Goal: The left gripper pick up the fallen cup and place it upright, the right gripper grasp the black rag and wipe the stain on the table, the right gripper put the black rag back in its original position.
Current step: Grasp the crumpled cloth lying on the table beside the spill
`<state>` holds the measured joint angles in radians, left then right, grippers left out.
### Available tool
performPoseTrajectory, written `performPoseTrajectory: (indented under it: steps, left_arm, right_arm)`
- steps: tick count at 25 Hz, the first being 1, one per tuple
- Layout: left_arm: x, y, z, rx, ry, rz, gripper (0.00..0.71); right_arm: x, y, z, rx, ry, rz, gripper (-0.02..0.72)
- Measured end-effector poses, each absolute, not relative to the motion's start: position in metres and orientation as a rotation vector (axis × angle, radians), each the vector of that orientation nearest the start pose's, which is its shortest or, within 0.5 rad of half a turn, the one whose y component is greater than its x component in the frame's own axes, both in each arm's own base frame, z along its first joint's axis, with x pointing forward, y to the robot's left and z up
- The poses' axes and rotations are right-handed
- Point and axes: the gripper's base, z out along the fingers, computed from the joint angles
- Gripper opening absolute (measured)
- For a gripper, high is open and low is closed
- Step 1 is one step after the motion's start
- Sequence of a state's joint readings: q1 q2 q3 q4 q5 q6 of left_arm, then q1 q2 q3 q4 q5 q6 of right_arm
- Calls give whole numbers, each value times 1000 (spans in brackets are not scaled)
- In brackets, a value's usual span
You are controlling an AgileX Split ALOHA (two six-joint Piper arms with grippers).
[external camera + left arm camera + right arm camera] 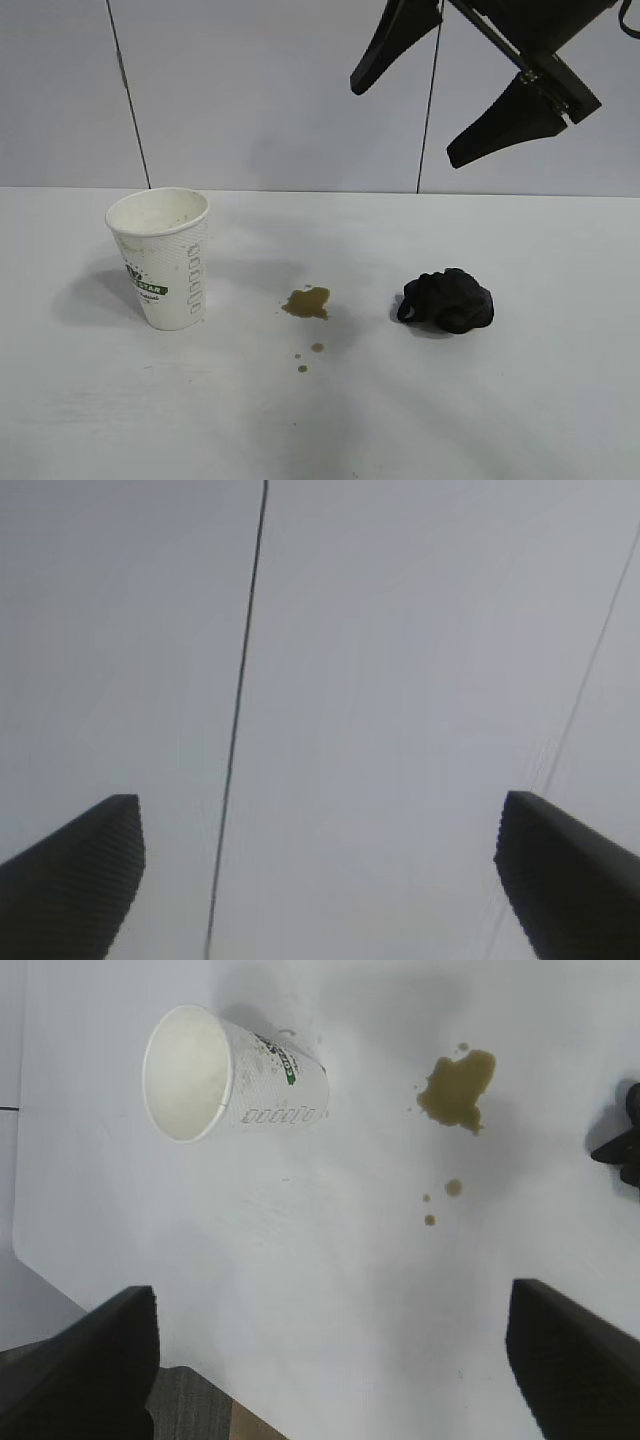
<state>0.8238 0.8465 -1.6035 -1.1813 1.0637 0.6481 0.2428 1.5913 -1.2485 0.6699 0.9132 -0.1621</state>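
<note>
The right gripper point(410, 120) is cut off by the exterior view's top edge, so only its two spread fingers and a bit of the wrist show. The left gripper point(320, 840) does not appear there at all; its own wrist view shows only two fingertips against a grey wall. In the right wrist view the black rag point(622, 1145) is clipped by the edge. The cup's point(160, 257) logo is partly turned away, its small print unreadable.
</note>
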Motion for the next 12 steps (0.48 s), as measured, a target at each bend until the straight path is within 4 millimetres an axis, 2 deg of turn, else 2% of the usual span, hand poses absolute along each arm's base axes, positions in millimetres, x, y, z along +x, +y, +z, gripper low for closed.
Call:
performPoseTrajectory:
  steps: [3,5,7,10,12]
  left_arm:
    - [36,-51,592,94,1409,60,686]
    - [-4,-65,589,67,1403,148,686]
    - [-43,-70,576,26,1419,205,686]
    - [-101,-65,542,-28,1435,241,686]
    - [-126,-56,518,-30,1460,240,686]
  right_arm:
    - [312,123,294,-125,2649,856,652]
    - [312,123,294,-125,2649,856,652]
    - [312,123,294,-125,2649,856,652]
    - [312,123,294,-126,2649,856,652]
    - [312,123,294,-126,2649,856,652]
